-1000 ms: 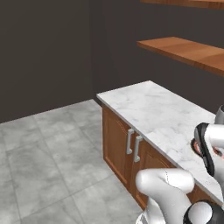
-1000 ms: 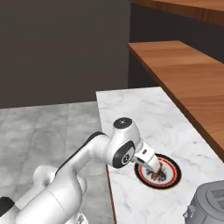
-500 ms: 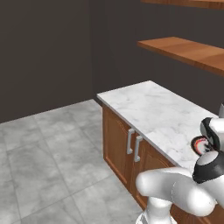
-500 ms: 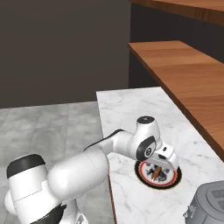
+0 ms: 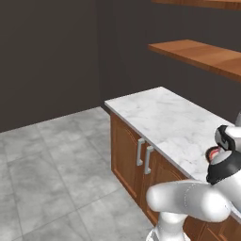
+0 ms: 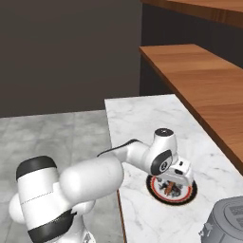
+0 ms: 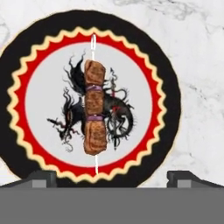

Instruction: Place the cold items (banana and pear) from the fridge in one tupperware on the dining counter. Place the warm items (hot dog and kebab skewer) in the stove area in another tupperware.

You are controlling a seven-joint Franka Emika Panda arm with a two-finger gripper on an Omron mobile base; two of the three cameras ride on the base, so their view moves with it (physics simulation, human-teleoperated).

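One kebab skewer (image 7: 95,113) on a round plate (image 7: 26,57), lying along the middle of the plate's pale centre over a black dragon drawing. Brown meat chunks with thin purple bands between them, thin white stick poking out at both ends. Plate rimmed black, then a red ring with a cream zigzag edge; set on a white-grey marble counter (image 6: 137,118) with brown wooden cabinet doors (image 5: 126,150) below. Gripper (image 6: 176,182) pointed straight down over the plate, close above the skewer, touching nothing. Two dark fingertips (image 7: 41,177) spread wide apart at the bottom of the hand view, one to each side of the skewer, nothing between them. Wooden shelves (image 6: 199,80) along the dark wall above the counter. Grey lidded pot (image 6: 228,220) beside the plate on the same counter. Grey tiled floor (image 5: 52,164) beside the cabinets.
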